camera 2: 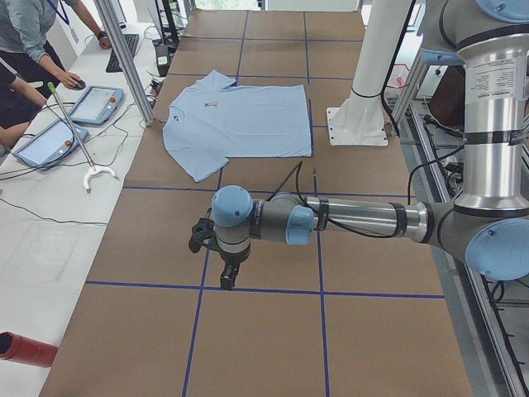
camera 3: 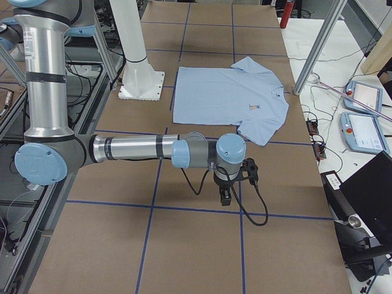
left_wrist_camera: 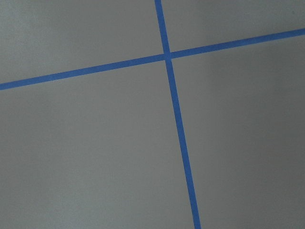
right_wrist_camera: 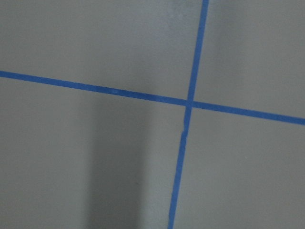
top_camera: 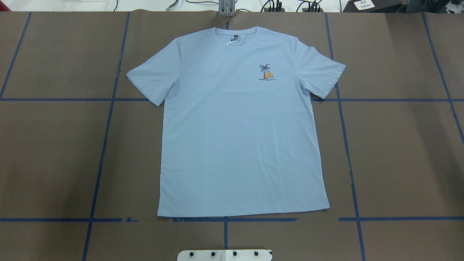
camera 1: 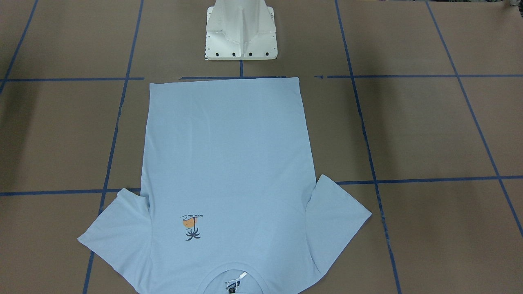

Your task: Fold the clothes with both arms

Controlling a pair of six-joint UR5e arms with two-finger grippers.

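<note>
On blue-taped brown table (top_camera: 54,156); T-shirt (top_camera: 239,145) flat.

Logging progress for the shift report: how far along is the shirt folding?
Done: only the laying out; the T-shirt lies flat, print up, sleeves spread. In hand: nothing; the left gripper and right gripper hang over bare table, apart from the shirt. Left: every fold.

T-shirt (camera 1: 224,163) collar (camera 1: 216,275) cut by front view's bottom edge. Chest print lettering (top_camera: 266,79) too small to read. Seen only side-on, left gripper (camera 2: 226,279) and right gripper (camera 3: 225,197): fingers' gap unreadable. White pedestal (camera 1: 241,32) top cropped.
</note>
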